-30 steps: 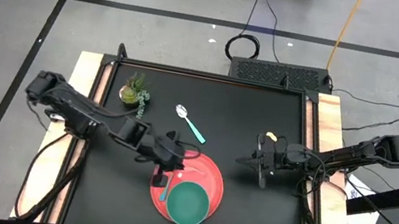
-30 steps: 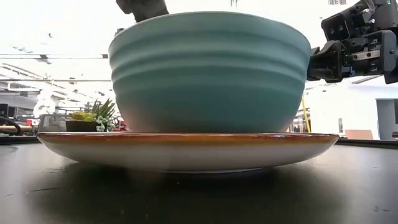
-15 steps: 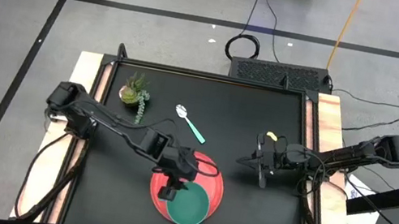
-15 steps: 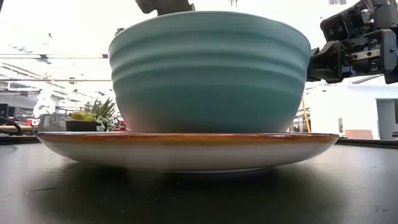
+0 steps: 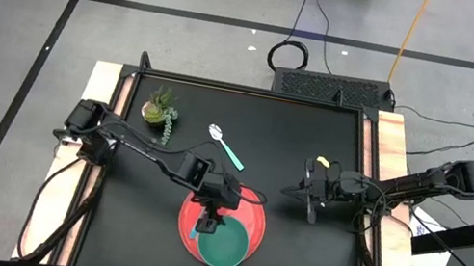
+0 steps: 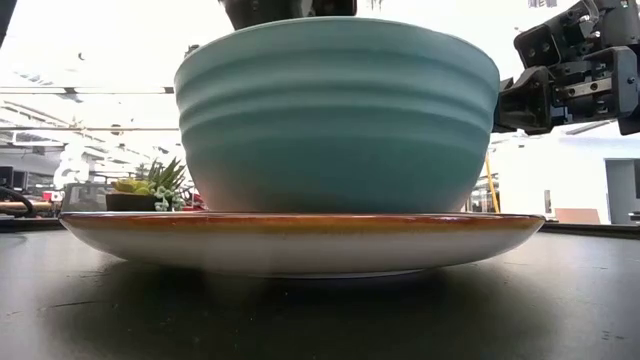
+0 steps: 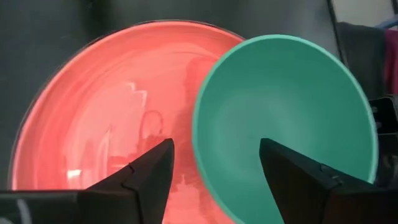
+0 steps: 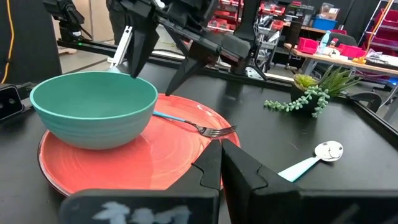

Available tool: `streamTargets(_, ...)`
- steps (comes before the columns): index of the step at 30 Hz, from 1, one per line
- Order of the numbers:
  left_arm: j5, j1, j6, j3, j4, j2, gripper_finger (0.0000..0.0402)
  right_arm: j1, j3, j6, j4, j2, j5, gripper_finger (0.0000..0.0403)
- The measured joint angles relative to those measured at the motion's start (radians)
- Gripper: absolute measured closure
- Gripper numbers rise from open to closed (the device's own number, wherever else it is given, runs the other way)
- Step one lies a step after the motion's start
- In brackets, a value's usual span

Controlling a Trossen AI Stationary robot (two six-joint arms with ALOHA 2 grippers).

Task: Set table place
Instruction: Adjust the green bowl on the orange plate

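Left gripper spread, moved from plate's 9 o'clock edge to above bowl rim | fork lies on plate at bowl's 9 | spoon off at 12 o'clock | you've yet to set cutlery | right gripper closed, waiting at 3.

No words, numbers or signs could be read anywhere. Nothing was written on the things on the tabletop or the room behind, and the white writing on the right gripper was too blurred to read.

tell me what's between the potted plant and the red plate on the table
The spoon lies between the potted plant and the red plate, on the black table; the high view shows it.
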Motion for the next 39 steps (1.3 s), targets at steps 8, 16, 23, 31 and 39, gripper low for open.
streamTargets(8, 0.0, 0.004, 0.005, 0.001, 0.028, 0.036, 0.0158, 0.0, 0.0, -0.002, -0.006, 0.0, 0.0, 0.0403)
streamTargets(16, -0.009, 0.004, 0.028, 0.001, 0.027, 0.044, 0.0158, 0.0, 0.0, -0.003, -0.004, 0.0, 0.0, 0.0403)
streamTargets(23, -0.008, 0.003, 0.049, 0.0, 0.034, 0.069, 0.0158, -0.001, 0.0, -0.003, -0.006, 0.0, 0.0, 0.0403)
streamTargets(31, -0.01, 0.003, 0.054, 0.0, 0.035, 0.096, 0.0158, -0.001, 0.0, -0.003, -0.007, 0.0, 0.0, 0.0403)
streamTargets(39, -0.02, 0.003, 0.058, 0.0, 0.033, 0.101, 0.0158, -0.001, 0.0, -0.003, -0.006, 0.0, 0.0, 0.0403)
